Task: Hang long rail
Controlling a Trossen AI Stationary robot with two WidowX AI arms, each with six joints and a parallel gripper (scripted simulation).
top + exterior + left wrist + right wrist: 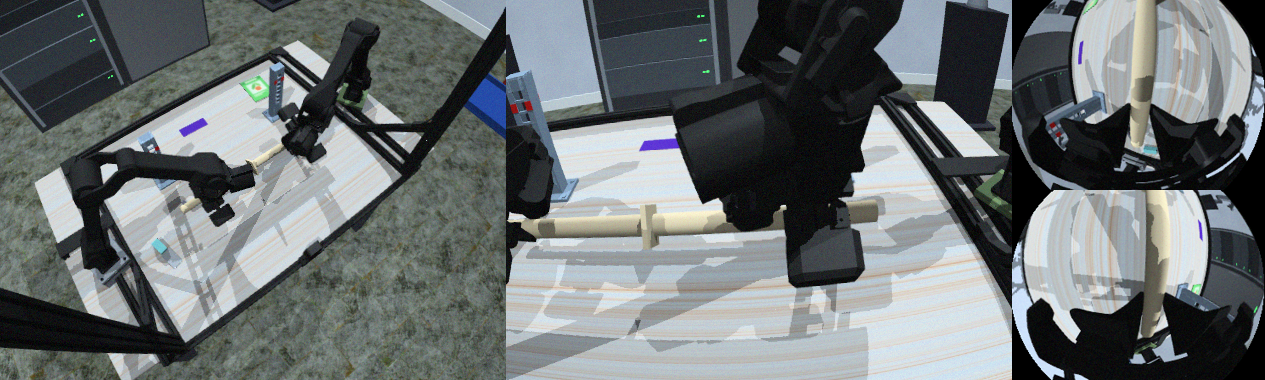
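Observation:
The long cream rail (267,156) (606,226) (1144,51) (1156,271) is held above the table, on the open side of the posts, touching neither post. My left gripper (217,194) (1139,106) is shut on it near one end. My right gripper (299,142) (812,216) (1153,295) is shut on it near the other end. The left post (150,145) (539,135) (1080,108) and the right post (275,95) (1205,305) stand upright, with red marks near their tops. The rail appears lower than these marks. The end hooks cannot be made out.
A purple strip (193,127) (659,145) (1080,53) (1200,229) lies between the posts. A green patterned card (256,88) (1196,288) lies by the right post. A teal block (159,245) (1150,149) lies near the left arm's base. Black frame bars edge the table.

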